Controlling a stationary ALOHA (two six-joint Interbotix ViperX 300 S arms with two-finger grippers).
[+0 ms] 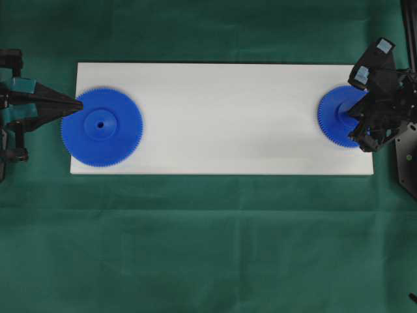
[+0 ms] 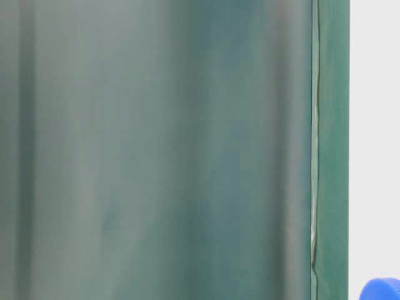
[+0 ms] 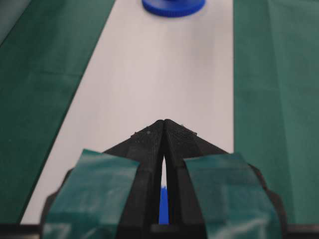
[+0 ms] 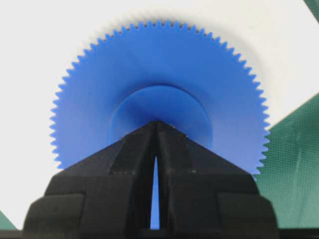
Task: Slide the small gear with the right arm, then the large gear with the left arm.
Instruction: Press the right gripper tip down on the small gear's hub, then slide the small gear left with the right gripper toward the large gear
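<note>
Overhead view: the right arm's gripper (image 1: 359,107), jaws pressed together, touched the small gear (image 1: 339,117) hub. The left arm's gripper (image 1: 77,104), likewise closed, hung well above the large gear (image 1: 102,127) rim.

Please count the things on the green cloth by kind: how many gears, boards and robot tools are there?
Gears: 2, the large gear and the small gear
White boards: 1, the board
Robot tools: 2, the left tool and the right tool, both shut
Total: 5

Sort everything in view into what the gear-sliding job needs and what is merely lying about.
Needed:
small gear
large gear
right gripper, fingers together
left gripper, fingers together

Lying about:
nothing loose; the white board and the green cloth just carry the gears
</note>
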